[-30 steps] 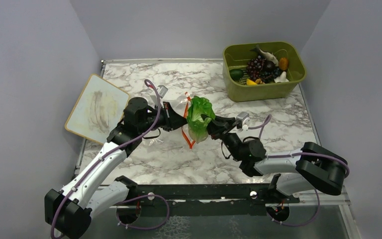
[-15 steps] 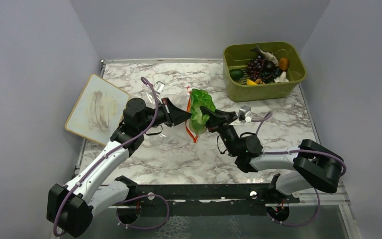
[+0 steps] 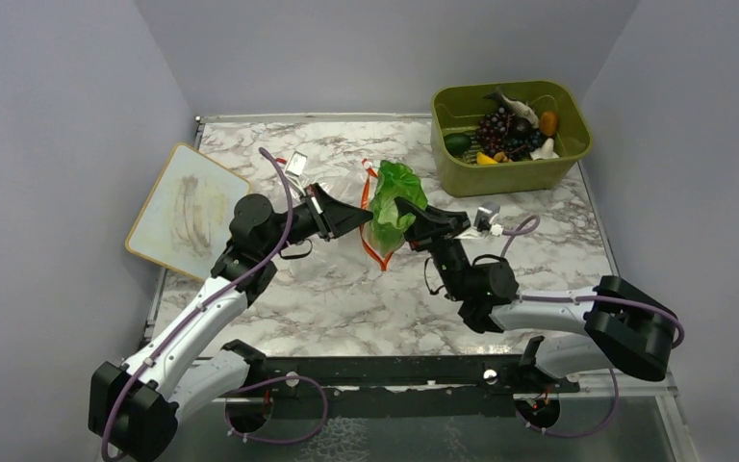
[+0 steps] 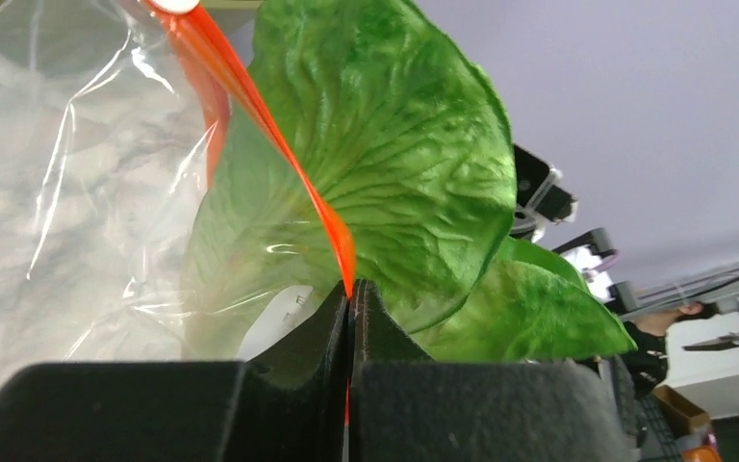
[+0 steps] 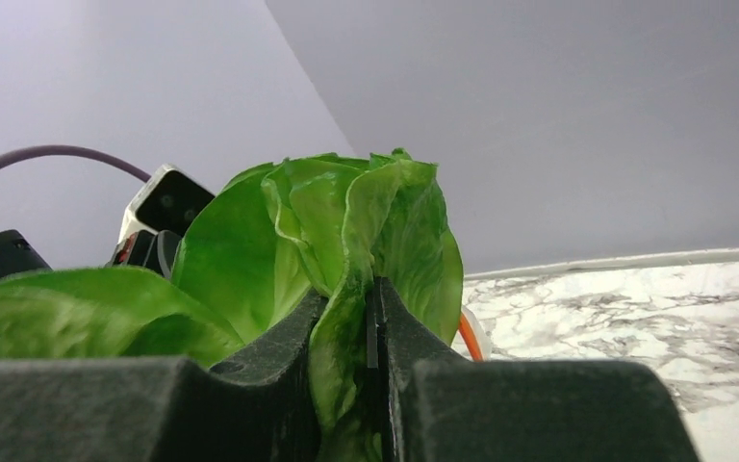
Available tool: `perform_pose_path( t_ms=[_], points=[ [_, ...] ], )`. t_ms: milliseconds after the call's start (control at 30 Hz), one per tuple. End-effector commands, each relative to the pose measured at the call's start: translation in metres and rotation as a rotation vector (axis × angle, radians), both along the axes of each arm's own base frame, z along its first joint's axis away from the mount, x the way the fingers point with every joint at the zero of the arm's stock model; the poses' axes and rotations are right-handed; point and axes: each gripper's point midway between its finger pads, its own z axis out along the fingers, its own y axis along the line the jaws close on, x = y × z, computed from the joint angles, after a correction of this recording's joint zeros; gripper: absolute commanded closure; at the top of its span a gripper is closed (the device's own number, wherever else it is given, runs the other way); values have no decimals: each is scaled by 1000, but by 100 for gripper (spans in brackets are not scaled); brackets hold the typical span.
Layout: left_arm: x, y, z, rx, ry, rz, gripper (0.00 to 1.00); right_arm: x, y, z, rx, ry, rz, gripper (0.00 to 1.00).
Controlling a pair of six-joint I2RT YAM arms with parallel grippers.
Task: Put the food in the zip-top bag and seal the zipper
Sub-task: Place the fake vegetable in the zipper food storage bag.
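The leafy green lettuce (image 3: pixel 392 197) hangs above mid-table, and my right gripper (image 3: pixel 406 208) is shut on one of its leaves (image 5: pixel 356 318). My left gripper (image 3: pixel 364 218) is shut on the orange-red zipper (image 4: pixel 300 183) of the clear zip-top bag (image 4: pixel 67 192), which it holds up right beside the lettuce. In the left wrist view the lettuce (image 4: pixel 394 183) lies partly behind the bag's film, its lower part inside the mouth. The zipper (image 3: pixel 373 248) loops open around the leaves. More food, purple grapes (image 3: pixel 494 128), a grey fish (image 3: pixel 515 104) and orange and yellow pieces, lies in the bin.
The olive-green bin (image 3: pixel 510 135) stands at the back right of the marble table (image 3: pixel 346 298). A white board (image 3: pixel 183 207) lies at the left edge. Grey walls close the table in on three sides.
Both grippers have moved up and a little away from the arm bases, carrying the bag and the lettuce together. Both grips are unchanged.
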Motion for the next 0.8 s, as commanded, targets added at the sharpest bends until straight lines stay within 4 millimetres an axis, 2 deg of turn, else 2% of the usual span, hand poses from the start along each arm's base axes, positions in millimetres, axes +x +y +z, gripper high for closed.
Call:
perform_pose_path(
  t_ms=[0,167,400,467,533,600,767],
  points=[
    [-18,0,26,-102,13,-43,100,-41,-43,66,292,-197,72,99],
    [-24,3,51,-178,9,-55,100,-38,-39,36,308,-94,127,99],
    [-25,4,57,-196,2,-55,100,-43,-37,35,306,-98,160,99],
    [-24,4,54,-196,4,-50,100,-37,-39,36,364,-54,153,99],
    [-22,3,50,-203,19,-47,100,-31,-42,47,420,-49,139,99],
    [-22,4,50,-231,30,-47,100,-35,-43,77,448,-121,131,99],
    [-23,5,56,-264,45,-48,100,-43,-46,121,493,-227,137,99]
  ],
)
